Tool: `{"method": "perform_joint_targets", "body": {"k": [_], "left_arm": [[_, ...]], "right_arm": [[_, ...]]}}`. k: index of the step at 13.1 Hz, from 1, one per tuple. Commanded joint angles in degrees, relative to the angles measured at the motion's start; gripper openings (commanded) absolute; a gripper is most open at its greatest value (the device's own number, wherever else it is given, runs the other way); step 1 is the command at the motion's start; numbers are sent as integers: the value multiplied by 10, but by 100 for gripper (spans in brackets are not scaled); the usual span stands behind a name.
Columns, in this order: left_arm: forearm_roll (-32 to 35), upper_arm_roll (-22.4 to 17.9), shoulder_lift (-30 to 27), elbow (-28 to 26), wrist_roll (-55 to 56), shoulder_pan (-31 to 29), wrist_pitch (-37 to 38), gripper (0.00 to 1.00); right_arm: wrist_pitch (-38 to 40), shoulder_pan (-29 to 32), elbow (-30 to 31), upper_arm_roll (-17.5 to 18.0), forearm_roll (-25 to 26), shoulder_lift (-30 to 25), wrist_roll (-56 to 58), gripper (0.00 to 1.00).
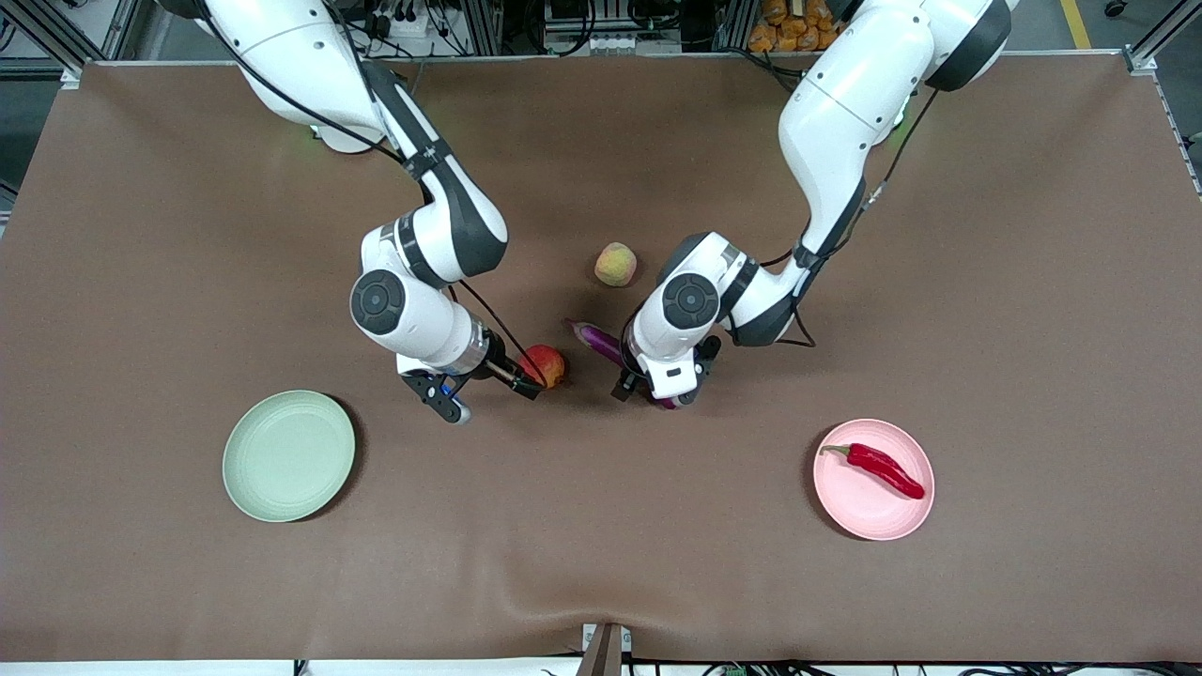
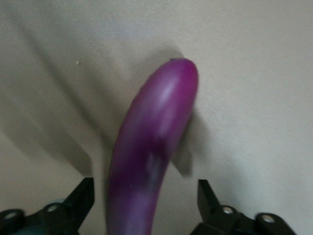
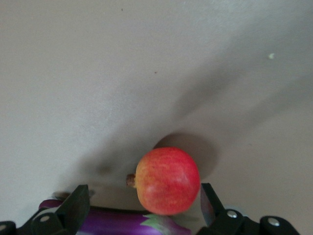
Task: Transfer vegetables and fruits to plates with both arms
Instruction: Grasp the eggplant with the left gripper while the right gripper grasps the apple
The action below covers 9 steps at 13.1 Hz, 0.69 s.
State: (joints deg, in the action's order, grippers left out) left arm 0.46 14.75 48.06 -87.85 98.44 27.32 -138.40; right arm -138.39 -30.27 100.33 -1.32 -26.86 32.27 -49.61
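The purple eggplant (image 1: pixel 601 342) lies mid-table, and my left gripper (image 1: pixel 648 396) is down over the end of it that is nearer the front camera. In the left wrist view the eggplant (image 2: pixel 151 147) runs between the open left gripper (image 2: pixel 145 188), with a gap on each side. The round red fruit (image 1: pixel 547 366) sits beside the eggplant toward the right arm's end. My right gripper (image 1: pixel 490 396) is well above the table and open. In the right wrist view the fruit (image 3: pixel 167 181) sits close to one finger (image 3: pixel 208 203) of the right gripper (image 3: pixel 142 196), unclasped. A peach-like fruit (image 1: pixel 615 264) lies farther from the camera. The red chili (image 1: pixel 873 468) rests on the pink plate (image 1: pixel 850 512). The green plate (image 1: pixel 288 455) is bare.
The brown table cover lies flat at its front edge. The eggplant (image 3: pixel 112 223) also shows under the red fruit in the right wrist view. Both arms' grippers hang over the table's middle.
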Motion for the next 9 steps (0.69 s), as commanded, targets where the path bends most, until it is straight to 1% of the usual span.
{"method": "perform_joint_targets", "body": {"k": [1, 2, 3, 4, 6, 8, 9], "left_arm": [[13, 2, 11, 0, -2, -3, -11, 63], [13, 2, 12, 2, -3, -4, -11, 35], [13, 1, 7, 2, -11, -6, -10, 0], [13, 1, 0, 5, -12, -13, -8, 0], [25, 1, -25, 4, -21, -49, -3, 0], [44, 1, -46, 9, -60, -99, 26, 0], [50, 2, -55, 9, -95, -123, 40, 0]], "right_arm": [[-58, -13, 45, 4, -32, 1, 28, 100], [-58, -17, 45, 4, -32, 9, 27, 100], [-64, -27, 44, 4, -33, 18, 25, 100], [-85, -36, 43, 4, -38, 29, 21, 100], [-119, -51, 43, 4, -82, 49, 21, 100], [-125, -65, 45, 3, -85, 53, 20, 100], [-136, -69, 51, 2, -86, 53, 20, 85]]}}
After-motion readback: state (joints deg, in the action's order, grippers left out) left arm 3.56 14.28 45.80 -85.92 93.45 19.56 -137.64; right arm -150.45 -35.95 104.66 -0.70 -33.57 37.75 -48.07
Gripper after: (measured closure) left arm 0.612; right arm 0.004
